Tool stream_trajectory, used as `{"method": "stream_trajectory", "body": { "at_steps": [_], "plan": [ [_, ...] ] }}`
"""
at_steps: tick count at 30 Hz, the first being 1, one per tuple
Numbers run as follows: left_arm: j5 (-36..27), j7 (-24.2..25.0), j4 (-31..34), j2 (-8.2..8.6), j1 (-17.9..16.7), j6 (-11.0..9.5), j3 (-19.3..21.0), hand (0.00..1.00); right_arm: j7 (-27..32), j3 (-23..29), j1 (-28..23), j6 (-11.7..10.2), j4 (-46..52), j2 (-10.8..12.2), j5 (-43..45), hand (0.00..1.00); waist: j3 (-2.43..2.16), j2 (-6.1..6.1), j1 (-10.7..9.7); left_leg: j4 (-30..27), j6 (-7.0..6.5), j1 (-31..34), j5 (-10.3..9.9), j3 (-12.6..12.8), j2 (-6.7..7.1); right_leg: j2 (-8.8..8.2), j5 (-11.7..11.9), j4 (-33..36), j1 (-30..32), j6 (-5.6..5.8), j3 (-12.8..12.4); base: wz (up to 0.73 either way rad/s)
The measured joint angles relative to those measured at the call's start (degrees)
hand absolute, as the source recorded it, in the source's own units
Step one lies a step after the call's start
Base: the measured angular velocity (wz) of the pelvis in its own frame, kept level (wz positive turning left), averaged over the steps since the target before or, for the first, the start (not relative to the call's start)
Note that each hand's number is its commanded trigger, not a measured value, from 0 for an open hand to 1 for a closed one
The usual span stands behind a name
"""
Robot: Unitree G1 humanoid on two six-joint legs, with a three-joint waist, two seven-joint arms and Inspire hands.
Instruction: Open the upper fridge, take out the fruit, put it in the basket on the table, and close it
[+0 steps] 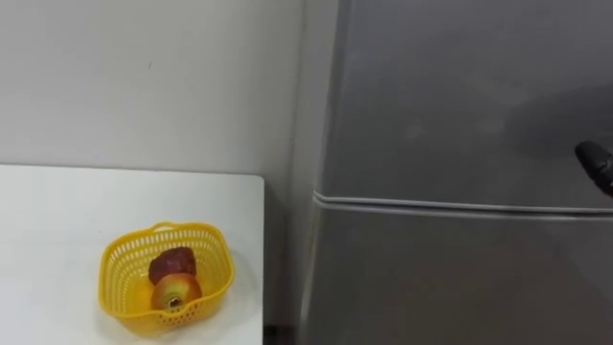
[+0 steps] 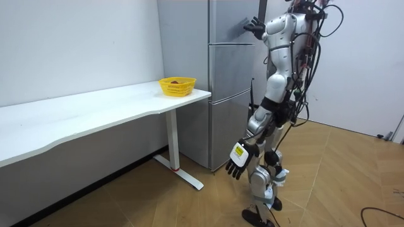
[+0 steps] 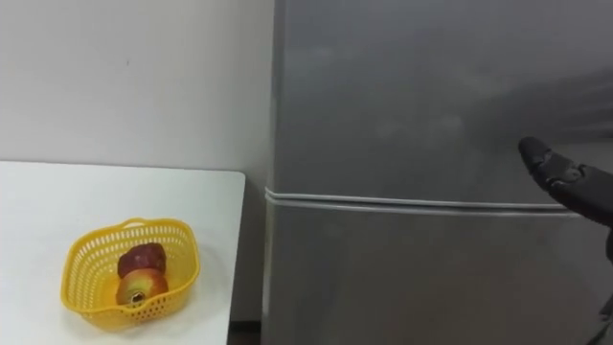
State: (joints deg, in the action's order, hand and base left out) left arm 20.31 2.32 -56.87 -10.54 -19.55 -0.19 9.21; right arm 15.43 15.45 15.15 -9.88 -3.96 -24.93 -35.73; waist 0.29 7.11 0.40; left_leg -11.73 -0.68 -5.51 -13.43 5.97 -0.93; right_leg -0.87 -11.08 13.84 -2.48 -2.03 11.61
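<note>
The grey fridge has its upper door point(image 1: 450, 96) shut above the seam point(image 1: 460, 204) that parts it from the lower door point(image 3: 412, 278). My right hand point(image 3: 567, 184) is raised in front of the upper door near its right side, fingers straight and spread, holding nothing. In the room view that hand point(image 2: 254, 27) reaches the fridge point(image 2: 214, 75) at head height. My left hand point(image 2: 238, 165) hangs low beside my leg with relaxed fingers and nothing in it. I stand upright, close to the fridge front.
A white table point(image 1: 57, 211) stands left of the fridge against the wall. Near its right end sits a yellow basket point(image 1: 124, 251) with an apple point(image 1: 175, 290) and a dark red fruit point(image 1: 173, 262). Wooden floor lies behind me.
</note>
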Motion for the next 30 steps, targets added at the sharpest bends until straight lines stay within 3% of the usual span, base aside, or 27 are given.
{"method": "stream_trajectory", "body": {
  "at_steps": [1, 5, 11, 20, 23, 26, 27, 30],
  "plan": [
    [0.0, 0.27, 0.04, -0.18, -0.03, 0.02, 0.0, 0.0, -0.1, -0.21, 0.23, 0.0, -0.71, -0.22, -0.24, 0.0, 0.12, 0.05, 0.0, -0.02, -0.06, 0.04, 0.07, -0.12, 0.07, -0.03, 0.03, 0.03, 0.0, 0.03, 0.07, 0.04],
    [0.08, 1.38, 0.8, -0.48, -0.58, 0.7, -0.01, 0.0, -1.75, -0.2, 1.02, -0.03, -4.75, -0.95, -0.13, 0.0, -0.13, 1.02, 0.13, -0.33, -0.13, 0.3, 0.37, -0.66, 0.23, -0.1, 0.42, 0.11, -0.02, -0.15, 0.46, 0.05],
    [0.05, 1.93, 1.21, -0.54, -1.04, 1.69, -1.52, 0.0, -3.59, -0.21, 1.99, -0.55, -6.88, -0.97, 0.01, 0.0, -0.1, 0.62, 0.11, -0.92, -0.14, 0.41, 0.37, -0.81, 0.1, -0.05, 0.8, -0.19, -0.3, -0.27, 0.51, 0.0],
    [-0.07, 2.1, 1.28, -0.6, -1.07, 1.55, -1.67, 0.0, -3.9, -0.33, 2.17, -0.44, -6.32, -1.34, -0.49, 0.0, -0.57, -0.04, -0.28, -0.82, -0.08, 0.12, 0.43, -1.12, 0.12, -0.01, 0.9, -0.17, -0.67, -0.36, 0.74, 0.0],
    [-0.01, 2.1, 1.23, -0.61, -1.47, 1.47, -1.68, 0.0, -2.42, -0.53, 2.16, 0.76, -3.82, -1.37, 1.13, 0.0, -0.38, -0.32, -0.48, -0.78, -0.08, 0.13, 0.43, -1.15, 0.12, 0.1, 0.9, -0.26, -0.43, -0.36, 0.73, 0.0],
    [0.21, 1.87, 0.79, -0.58, -1.51, 1.38, -0.76, 0.0, -0.57, 0.15, 2.12, 1.66, -0.07, -1.46, 3.01, 0.0, -0.47, -0.68, -1.57, -0.55, -0.06, 0.43, 0.44, -1.4, 0.16, 0.08, 0.82, -0.28, -0.25, -0.29, 0.95, 0.04],
    [0.31, 1.83, 0.38, -0.59, -1.42, 1.24, -0.2, 0.0, 0.33, 0.76, 2.12, 1.66, 2.33, -1.78, 4.17, 0.0, -0.64, -1.0, -1.51, -0.35, -0.03, 0.35, 0.46, -1.4, 0.14, 0.2, 0.8, -0.26, -0.2, -0.28, 0.95, 0.04],
    [0.3, 1.61, -0.54, -0.9, -1.3, 0.26, 0.31, 0.0, 2.58, 1.58, 2.12, 0.89, 8.0, -3.56, 8.66, 0.0, -0.57, -1.16, -1.71, 0.12, 0.04, -0.09, 0.7, -1.31, 0.11, 0.16, 0.73, -0.42, -0.31, -0.29, 0.94, 0.01]
  ]
}}
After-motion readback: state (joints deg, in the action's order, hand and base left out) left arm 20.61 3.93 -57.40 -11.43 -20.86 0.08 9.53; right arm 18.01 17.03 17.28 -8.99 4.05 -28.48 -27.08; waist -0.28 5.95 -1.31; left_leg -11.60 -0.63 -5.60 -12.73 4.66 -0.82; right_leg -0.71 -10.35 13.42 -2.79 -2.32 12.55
